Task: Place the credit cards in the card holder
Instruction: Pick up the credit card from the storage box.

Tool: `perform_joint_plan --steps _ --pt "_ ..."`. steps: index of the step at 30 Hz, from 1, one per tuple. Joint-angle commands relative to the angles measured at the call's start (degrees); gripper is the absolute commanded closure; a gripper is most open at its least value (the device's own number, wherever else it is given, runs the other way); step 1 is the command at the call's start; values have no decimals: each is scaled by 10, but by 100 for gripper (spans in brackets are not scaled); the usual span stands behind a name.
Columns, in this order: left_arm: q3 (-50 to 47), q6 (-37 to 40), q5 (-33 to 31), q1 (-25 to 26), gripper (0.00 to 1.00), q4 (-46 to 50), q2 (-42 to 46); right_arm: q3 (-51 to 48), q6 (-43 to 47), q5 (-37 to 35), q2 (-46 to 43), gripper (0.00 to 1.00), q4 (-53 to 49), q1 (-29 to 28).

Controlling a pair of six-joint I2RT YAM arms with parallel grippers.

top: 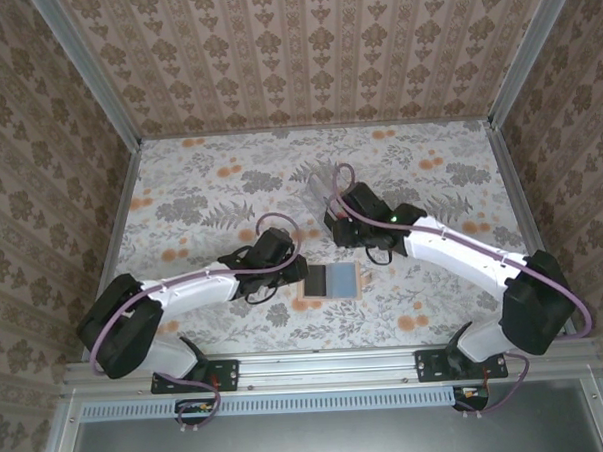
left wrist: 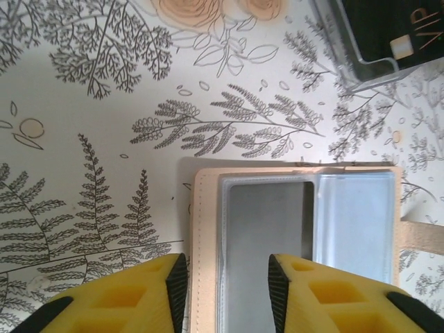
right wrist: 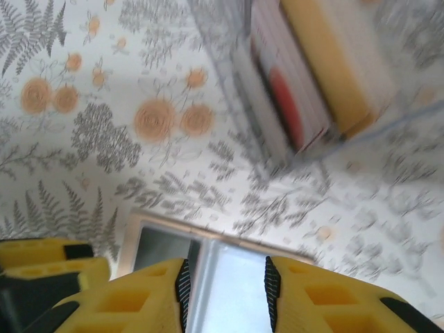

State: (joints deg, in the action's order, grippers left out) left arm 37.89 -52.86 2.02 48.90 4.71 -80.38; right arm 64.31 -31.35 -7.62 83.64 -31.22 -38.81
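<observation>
Card holder (right wrist: 253, 97) with credit cards (right wrist: 286, 104) stands beyond the right end effector (right wrist: 226, 295); it and the left end effector (left wrist: 227, 291) gape empty.

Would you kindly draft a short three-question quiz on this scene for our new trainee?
1. True or false: the wallet lies open.
2. The red card stands in: A the wallet; B the holder; C neither.
3. Fill in: the fingers of the left hand and the right hand are both ____ (open or shut).
Key: 1 true; 2 B; 3 open.
</observation>
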Motion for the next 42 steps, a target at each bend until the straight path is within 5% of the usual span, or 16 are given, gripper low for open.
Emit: perform_joint_plan --steps 1,18,25,42 --pt "-2 12 -17 -10 58 15 25 68 92 -46 53 63 -101 5" --pt "-38 0 0 -48 42 0 73 279 166 -148 256 69 -204 1" --pt "-47 -8 -3 -51 38 0 82 297 180 -104 294 69 -206 -4" --pt "-63 -22 -12 -55 36 2 100 312 207 -225 366 67 -207 -29"
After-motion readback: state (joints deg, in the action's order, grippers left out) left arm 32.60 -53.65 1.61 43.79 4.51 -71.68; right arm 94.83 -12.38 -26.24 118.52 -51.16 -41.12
